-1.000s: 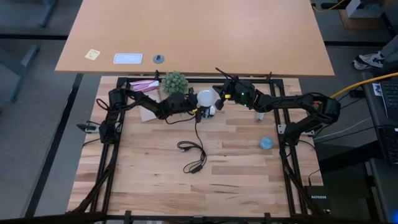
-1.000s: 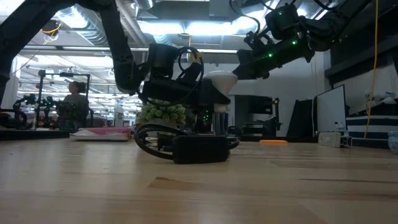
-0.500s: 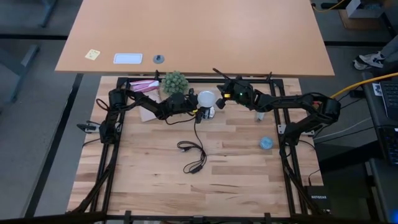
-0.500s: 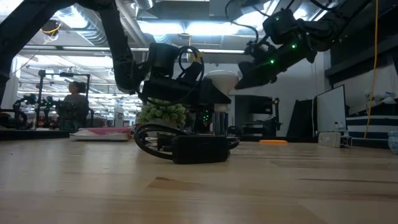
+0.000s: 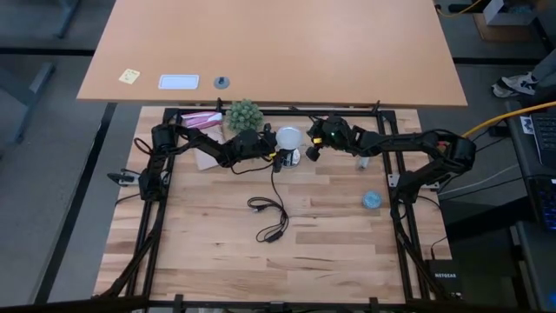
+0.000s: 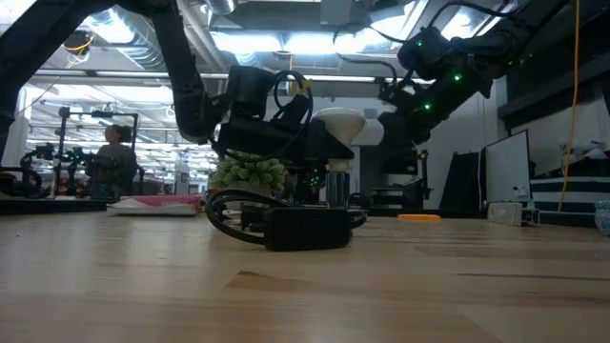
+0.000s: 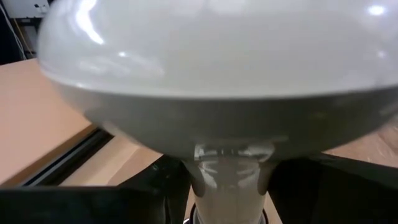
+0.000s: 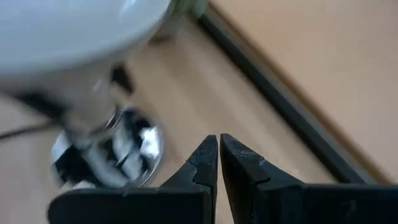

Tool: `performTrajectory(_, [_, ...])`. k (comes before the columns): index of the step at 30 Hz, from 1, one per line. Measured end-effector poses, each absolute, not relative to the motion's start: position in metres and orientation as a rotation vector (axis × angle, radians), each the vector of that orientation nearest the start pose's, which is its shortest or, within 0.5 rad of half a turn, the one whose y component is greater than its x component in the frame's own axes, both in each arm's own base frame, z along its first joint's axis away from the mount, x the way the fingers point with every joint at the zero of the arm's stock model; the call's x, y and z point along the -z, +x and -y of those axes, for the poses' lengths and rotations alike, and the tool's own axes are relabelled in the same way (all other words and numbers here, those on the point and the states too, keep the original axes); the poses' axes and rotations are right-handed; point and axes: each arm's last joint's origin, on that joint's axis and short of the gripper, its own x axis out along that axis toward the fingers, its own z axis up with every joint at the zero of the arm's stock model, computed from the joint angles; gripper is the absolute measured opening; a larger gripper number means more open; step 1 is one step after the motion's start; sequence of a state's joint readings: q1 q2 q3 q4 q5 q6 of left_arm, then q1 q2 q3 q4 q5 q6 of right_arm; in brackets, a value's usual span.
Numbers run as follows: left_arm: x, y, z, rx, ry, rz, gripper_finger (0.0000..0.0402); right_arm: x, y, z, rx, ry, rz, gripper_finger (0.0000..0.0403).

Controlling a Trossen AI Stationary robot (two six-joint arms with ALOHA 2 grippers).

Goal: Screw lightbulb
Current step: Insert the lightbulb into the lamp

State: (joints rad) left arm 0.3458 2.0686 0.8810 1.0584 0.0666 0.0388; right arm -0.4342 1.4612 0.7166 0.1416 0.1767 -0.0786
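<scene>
1. The lightbulb point(image 5: 287, 136) stands upright near the table's far edge; the front half is mostly free.
2. The left gripper point(image 5: 271, 149) holds its base.
3. The right gripper point(image 5: 310, 149), fingers closed and empty, has dropped beside the bulb.

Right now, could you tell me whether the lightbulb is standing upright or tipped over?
Upright: the lightbulb has its dome on top and its narrow base pointing down into the silvery socket.

Bright ceiling lights point(image 6: 286, 43), backlit silhouettes, blurred wrist close-ups, glare.
</scene>
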Motion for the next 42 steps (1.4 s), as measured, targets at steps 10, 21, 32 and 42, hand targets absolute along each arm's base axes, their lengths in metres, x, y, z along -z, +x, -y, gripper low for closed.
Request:
performTrajectory(10, [-0.118, 0.367, -0.130, -0.276, 0.007, -0.133, 0.0162, -0.171, 0.255, 0.117, 0.393, 0.132, -0.703, 0.0026])
performTrajectory(21, [-0.117, 0.367, -0.130, -0.276, 0.006, -0.134, 0.0162, -0.137, 0.265, 0.121, 0.396, 0.171, -0.608, 0.0026])
performTrajectory(32, [-0.117, 0.367, -0.130, -0.276, 0.006, -0.135, 0.0162, -0.115, 0.272, 0.135, 0.416, 0.148, -0.566, 0.0026])
performTrajectory(42, [-0.116, 0.366, -0.130, -0.275, 0.004, -0.144, 0.0161, -0.102, 0.270, 0.140, 0.403, 0.175, -0.608, 0.0026])
